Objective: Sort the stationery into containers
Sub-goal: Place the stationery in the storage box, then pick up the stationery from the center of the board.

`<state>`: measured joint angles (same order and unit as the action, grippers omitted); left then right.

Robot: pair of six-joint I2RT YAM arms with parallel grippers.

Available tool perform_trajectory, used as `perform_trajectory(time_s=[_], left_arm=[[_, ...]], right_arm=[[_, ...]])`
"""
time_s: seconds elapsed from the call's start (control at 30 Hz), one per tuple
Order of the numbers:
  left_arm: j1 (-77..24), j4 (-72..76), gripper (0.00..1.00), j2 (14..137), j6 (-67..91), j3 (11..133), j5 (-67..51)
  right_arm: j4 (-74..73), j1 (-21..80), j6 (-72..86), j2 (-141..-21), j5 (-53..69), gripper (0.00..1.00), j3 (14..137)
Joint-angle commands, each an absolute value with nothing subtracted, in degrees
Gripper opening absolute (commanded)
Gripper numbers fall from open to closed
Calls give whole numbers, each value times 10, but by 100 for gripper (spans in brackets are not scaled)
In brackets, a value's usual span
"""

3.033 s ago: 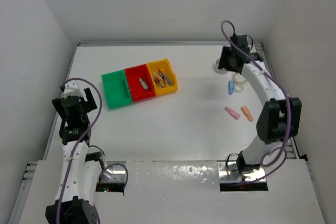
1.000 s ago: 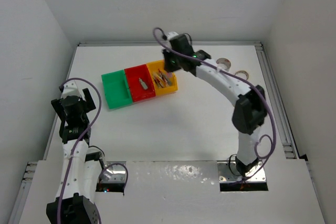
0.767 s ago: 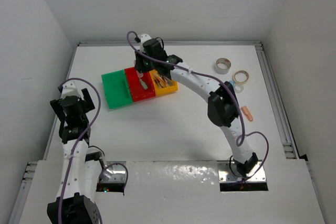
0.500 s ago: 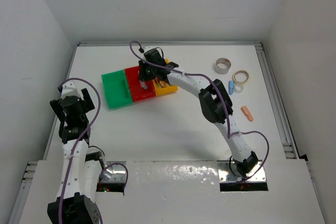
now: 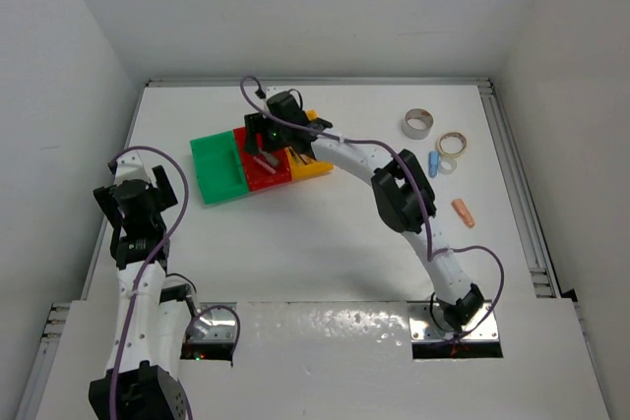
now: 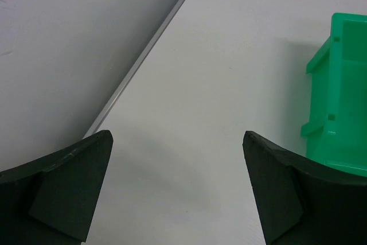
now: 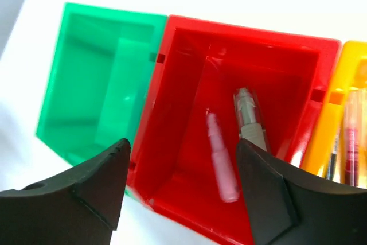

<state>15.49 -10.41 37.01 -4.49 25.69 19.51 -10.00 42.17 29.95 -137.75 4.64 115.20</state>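
My right gripper [image 5: 264, 141] hangs open over the red bin [image 5: 268, 176], the middle of three joined bins. In the right wrist view the open jaws [image 7: 182, 159] frame a blurred pink stick [image 7: 222, 159] lying loose inside the red bin [image 7: 246, 34], beside a pale grey-green stick [image 7: 250, 120]. The yellow bin [image 7: 345, 78] holds thin pens [image 7: 351, 136]. The green bin [image 7: 86, 84] looks empty. My left gripper [image 6: 176, 142] is open and empty over bare table, left of the green bin [image 6: 341, 101].
At the right of the table lie a grey-white tape roll [image 5: 417, 124], a tan tape roll [image 5: 453, 143], a blue stick [image 5: 433, 163] and an orange stick [image 5: 463, 211]. The table's left rail [image 6: 143, 61] runs close to my left gripper.
My right arm swung from the tape rolls at the right across to the bins. The pink stick is gone from the table and now lies in the red bin. The left arm has not moved.
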Motion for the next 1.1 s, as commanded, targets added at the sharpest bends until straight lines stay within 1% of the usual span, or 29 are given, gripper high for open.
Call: perform_trajectory(time_s=[0.0, 0.03, 0.07, 0.1, 0.13, 0.17, 0.2, 0.23, 0.27, 0.3, 0.33, 0.37, 0.4, 0.43, 0.5, 0.53, 0.57, 0.67, 0.7, 0.87, 0.97, 1.0, 1.07], left_arm=[[162, -88, 95, 367, -48, 259, 200], [162, -89, 95, 366, -48, 260, 201], [163, -91, 95, 366, -47, 262, 201], [162, -92, 95, 365, -47, 262, 203], [162, -92, 95, 363, -47, 262, 205], [163, -91, 95, 360, -45, 262, 206], [162, -91, 95, 359, -42, 262, 206], [163, -89, 95, 357, -41, 262, 206], [163, -85, 95, 356, -41, 261, 205], [162, -86, 95, 355, -42, 261, 206], [163, -84, 95, 355, -42, 260, 206], [163, -84, 95, 355, -41, 260, 207], [163, -84, 95, 356, -41, 259, 206], [164, -81, 95, 358, -40, 259, 205], [162, -77, 95, 358, -40, 259, 200], [162, -76, 95, 357, -40, 258, 199], [163, -76, 95, 357, -41, 259, 200], [163, -76, 95, 356, -42, 258, 207], [163, -75, 95, 356, -41, 258, 209], [164, -73, 95, 356, -45, 258, 216], [165, -73, 95, 359, -45, 258, 220], [166, -73, 95, 359, -47, 258, 220], [166, -70, 95, 361, -47, 258, 220]], right_arm=[[-88, 408, 297, -1297, 55, 73, 1166], [-121, 400, 295, -1264, 58, 67, 1163], [-139, 373, 289, -1220, 62, 57, 1154], [-158, 355, 285, -1220, 68, 45, 1137], [-190, 337, 279, -1163, 75, 35, 1076], [-198, 289, 267, -1131, 94, 27, 1035], [-204, 261, 236, -1103, 104, 28, 985], [-231, 238, 221, -1055, 101, 34, 893], [-279, 188, 196, -1035, 61, 52, 829], [-279, 158, 182, -1019, 33, 60, 801], [-313, 136, 169, -987, 1, 65, 771], [-319, 90, 160, -970, -95, 75, 742], [-298, 67, 138, -940, -128, 80, 670], [-279, 20, 124, -928, -150, 81, 632], [-247, -30, 88, -915, -138, 81, 566], [-242, -69, 80, -911, -126, 81, 551], [-240, -88, 72, -914, -100, 80, 538], [-259, -144, 52, -939, -43, 78, 551], [-265, -159, 48, -952, -38, 75, 557], [-289, -167, 11, -1010, -55, 69, 590], [-291, -159, 4, -1019, -60, 61, 585], [-291, -158, 4, -1020, -63, 56, 578], [-298, -158, 4, -1027, -68, 53, 572]])
